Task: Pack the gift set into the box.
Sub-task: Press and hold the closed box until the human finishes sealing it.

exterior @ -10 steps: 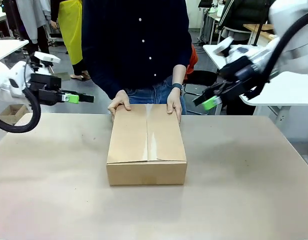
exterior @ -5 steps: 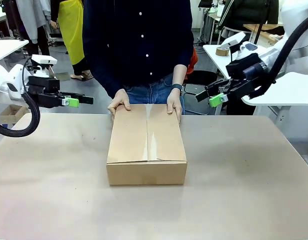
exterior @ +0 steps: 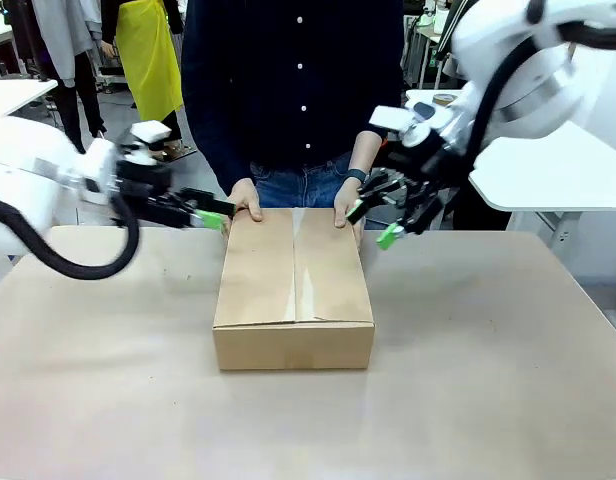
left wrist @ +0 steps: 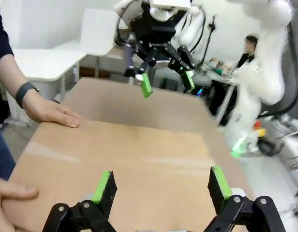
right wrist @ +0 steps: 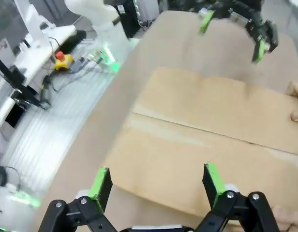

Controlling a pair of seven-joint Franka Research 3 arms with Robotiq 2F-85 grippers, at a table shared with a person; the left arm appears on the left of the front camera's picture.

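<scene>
At the left of the table (exterior: 488,380), your left gripper (exterior: 213,218) reaches in level, its pads spread wide with nothing between them. Its tips sit just beside the far left corner of the box (exterior: 293,285), close to a hand (exterior: 240,203) resting on that corner. The box sits mid-table with its flaps shut and a tape strip along the top seam. Its long axis runs away from you toward the person. The other hand (exterior: 348,213) rests on the far right corner. Just to its right your right gripper (exterior: 373,225) hangs tilted downward, also wide open and empty, near that corner but a little off the box's side. So the box lies between the two grippers, with its far end level with both sets of fingers. In the front view the left one looks slightly nearer the cardboard. Any move on the flaps starts from that far end, and you'd be working close to both hands. A second ago both arms were well out to the sides, the left near the table's edge and the right high and far off. They have since swung in toward the far end, while the box and the hands have not shifted.
</scene>
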